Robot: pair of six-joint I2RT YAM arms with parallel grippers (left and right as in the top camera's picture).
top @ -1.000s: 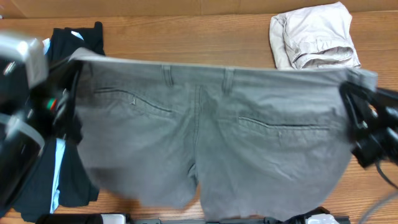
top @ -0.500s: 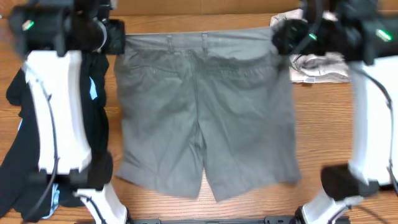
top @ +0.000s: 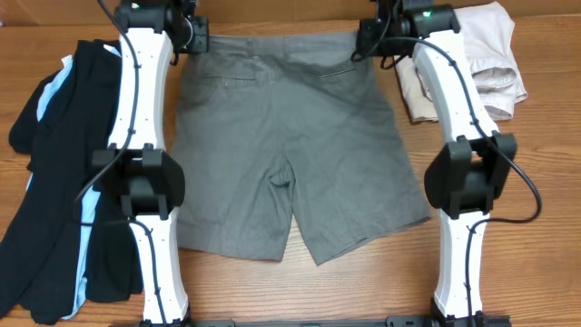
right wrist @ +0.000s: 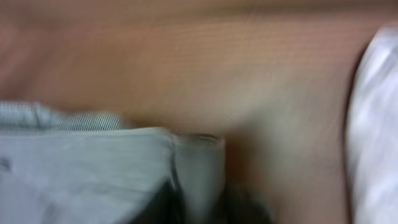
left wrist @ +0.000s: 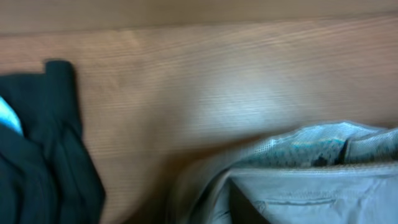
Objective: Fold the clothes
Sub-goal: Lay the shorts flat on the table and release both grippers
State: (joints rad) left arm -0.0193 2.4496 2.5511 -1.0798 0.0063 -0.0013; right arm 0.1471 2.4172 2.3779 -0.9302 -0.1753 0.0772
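Note:
The mid-grey shorts (top: 290,136) lie spread flat on the wooden table (top: 272,291), waistband at the far edge and legs toward me. My left gripper (top: 193,38) is at the waistband's left corner and opening to let go of it; the left wrist view shows that bunched corner of the shorts (left wrist: 311,180). My right gripper (top: 368,41) is at the right corner, and in the blurred right wrist view its dark fingers (right wrist: 199,205) are letting go of the shorts' waistband (right wrist: 93,168). The beige garment (top: 495,68) lies crumpled at the far right. The black garment with light-blue stripes (top: 54,200) lies at the left.
Both white arms reach over the table from the near edge, one along each side of the shorts. The black garment (left wrist: 37,155) lies close to the left gripper, and the beige one (right wrist: 376,124) close to the right. Bare wood shows beyond the waistband.
Both grippers have carried the shorts away from me to the far edge and lowered them. The shorts hung stretched between the grippers and now lie flat on the table.

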